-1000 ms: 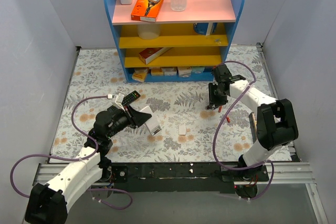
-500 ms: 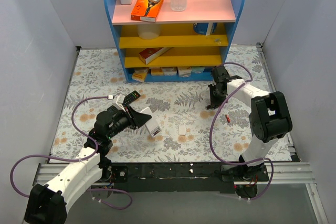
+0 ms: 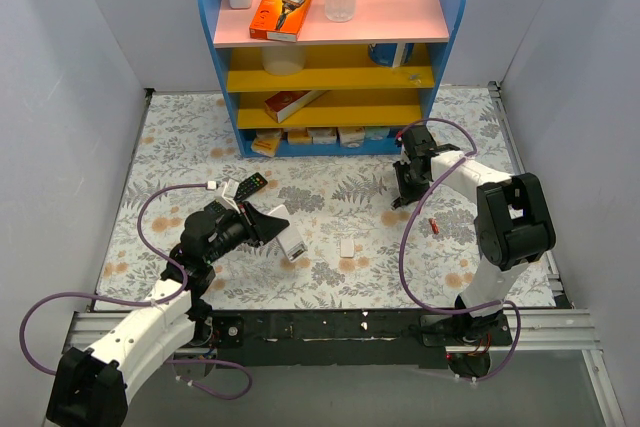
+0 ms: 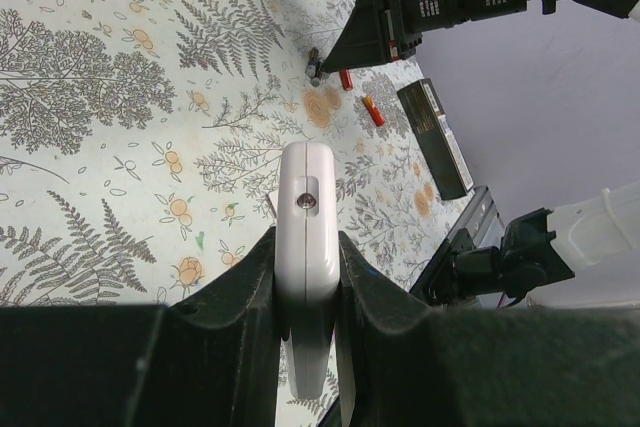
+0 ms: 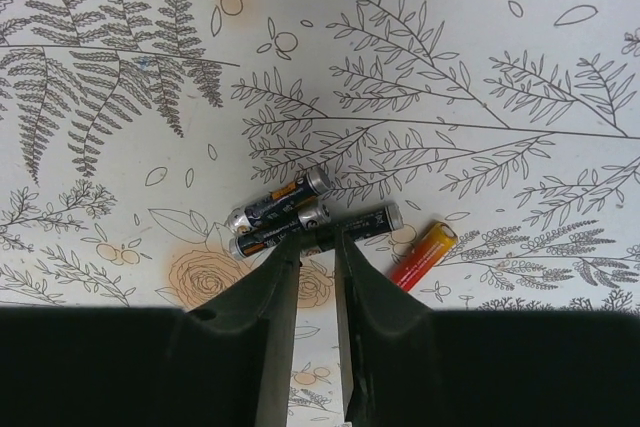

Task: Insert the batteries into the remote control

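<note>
Our left gripper is clamped on the remote control, holding it on edge with its narrow white side toward the wrist camera. That arm stretches low and diagonally from its base toward the middle of the floral mat, wrist nearly level. Our right arm folds sharply at the elbow, its forearm running back towards the blue shelf and its wrist pointing down. The right gripper has its fingers drawn close together over the batteries, three dark ones lying bunched on the mat. We cannot tell whether it grips one. A red-orange battery lies just beside them.
</note>
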### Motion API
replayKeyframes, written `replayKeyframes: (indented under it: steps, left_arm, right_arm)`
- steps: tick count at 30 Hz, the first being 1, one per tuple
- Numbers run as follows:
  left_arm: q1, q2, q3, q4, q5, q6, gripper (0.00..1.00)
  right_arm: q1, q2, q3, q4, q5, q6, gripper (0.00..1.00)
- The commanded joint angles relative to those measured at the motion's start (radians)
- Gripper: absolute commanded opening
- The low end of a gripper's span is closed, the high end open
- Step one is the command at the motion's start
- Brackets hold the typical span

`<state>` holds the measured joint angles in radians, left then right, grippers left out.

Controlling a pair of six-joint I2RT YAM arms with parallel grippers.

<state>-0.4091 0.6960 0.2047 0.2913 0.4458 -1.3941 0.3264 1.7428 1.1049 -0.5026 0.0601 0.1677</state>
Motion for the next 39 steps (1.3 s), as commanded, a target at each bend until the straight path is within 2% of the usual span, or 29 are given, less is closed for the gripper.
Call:
replayKeyframes:
  steps: [1, 9, 21, 39]
  left_arm:
    - [-0.005, 0.002, 0.032, 0.019, 0.013, 0.009, 0.0]
    - [-0.004, 0.007, 0.029, 0.025, 0.019, 0.004, 0.0]
    - [-0.005, 0.011, 0.038, 0.017, 0.033, 0.003, 0.0]
    - [-0.005, 0.01, 0.039, 0.017, 0.042, 0.001, 0.0]
  right_arm:
    - [-0.004, -0.018, 0.018, 0.021, -0.022, -0.065, 0.29]
    - [-0.004, -0.057, 0.035, 0.035, -0.013, -0.155, 0.43]
    - [-0.009, -0.042, -0.008, 0.124, -0.097, -0.206, 0.43]
    - [-0.013, -0.031, -0.062, 0.122, -0.163, -0.24, 0.42]
